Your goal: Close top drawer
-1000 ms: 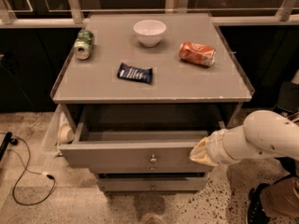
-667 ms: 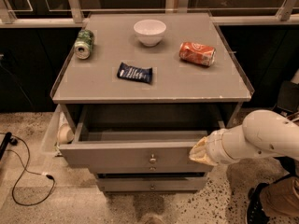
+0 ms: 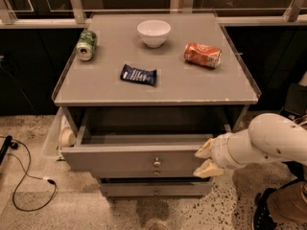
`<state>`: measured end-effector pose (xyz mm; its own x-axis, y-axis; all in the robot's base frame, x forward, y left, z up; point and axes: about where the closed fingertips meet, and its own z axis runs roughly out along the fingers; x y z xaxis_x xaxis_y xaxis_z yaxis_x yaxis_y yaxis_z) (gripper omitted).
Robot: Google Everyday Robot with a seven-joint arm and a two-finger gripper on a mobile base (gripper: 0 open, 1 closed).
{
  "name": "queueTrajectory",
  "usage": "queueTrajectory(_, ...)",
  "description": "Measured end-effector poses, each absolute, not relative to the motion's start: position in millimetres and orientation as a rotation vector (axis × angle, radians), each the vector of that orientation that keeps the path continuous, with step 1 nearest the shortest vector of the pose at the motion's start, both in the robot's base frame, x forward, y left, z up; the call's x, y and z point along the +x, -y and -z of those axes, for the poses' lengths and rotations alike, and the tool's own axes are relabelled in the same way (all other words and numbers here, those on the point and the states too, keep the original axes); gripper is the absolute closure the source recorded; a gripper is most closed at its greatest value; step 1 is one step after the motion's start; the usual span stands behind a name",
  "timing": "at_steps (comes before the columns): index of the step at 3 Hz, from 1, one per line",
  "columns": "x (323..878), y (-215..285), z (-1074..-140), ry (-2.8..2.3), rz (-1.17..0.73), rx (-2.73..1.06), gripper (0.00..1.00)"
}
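Cream-tipped, the gripper [image 3: 207, 159] sat at the right end of the top drawer [image 3: 124, 158], level with its flat front, its 2 fingers [image 3: 204, 150] spread wide apart, 1 above the other, and clasping nothing; whether they touched the front or only hung just beside it could not be told. That drawer, the uppermost of the grey cabinet [image 3: 158, 87], stood pulled well out beneath the cabinet top, its plain grey inside open to view with nothing showing in it. By that showing, the closing was hardly begun, or at most partly done: the arm was placed for a push, but most of the travel back into the cabinet remained. Counted, there were 3 drawer fronts, the 2 lower fronts [image 3: 156, 190] shut below, and 1 small round knob [image 3: 157, 163] on the top one. On the cabinet top lay 2 cans, 1 green can [image 3: 86, 44] and 1 orange can [image 3: 203, 55], both on their sides, with 1 white bowl [image 3: 153, 32] and 1 dark snack packet [image 3: 138, 74].
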<state>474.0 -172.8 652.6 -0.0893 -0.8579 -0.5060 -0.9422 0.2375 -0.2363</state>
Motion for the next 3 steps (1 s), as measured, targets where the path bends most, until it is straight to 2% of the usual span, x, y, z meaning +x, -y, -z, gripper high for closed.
queueTrajectory(1,474,173,-653,-1.966,-0.200,-1.642,0.00)
queueTrajectory(3,493,175,-647,-1.975,-0.194,-1.656,0.00)
